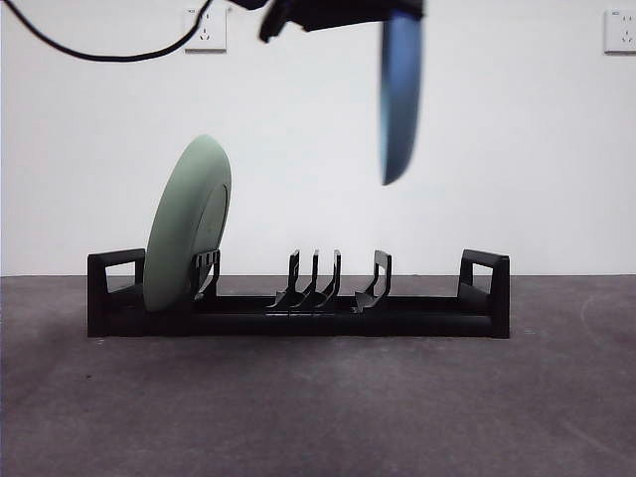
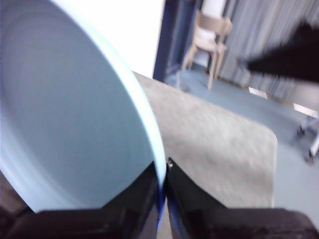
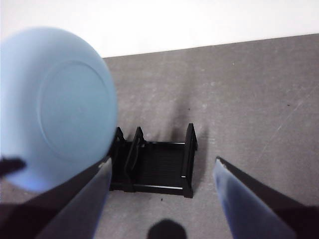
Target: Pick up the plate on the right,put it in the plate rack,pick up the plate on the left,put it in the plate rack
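Our left gripper [image 2: 164, 172] pinches the blue plate [image 1: 401, 94] by its rim (right gripper [image 3: 162, 174] spread, empty); we should lower it edge-on between the plate rack [image 1: 298, 313] prongs, clear of the green plate [image 1: 187, 224]

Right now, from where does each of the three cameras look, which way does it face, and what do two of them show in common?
Front view: low at table height, looking level across at the plate rack, the green plate standing in it and the blue plate hanging edge-on from an arm at the top edge.
Left wrist view: on the left arm, looking along the left gripper, shut on the blue plate's rim.
Right wrist view: on the right arm, looking down between the open right gripper at the rack.
Shared: all three show the blue plate.
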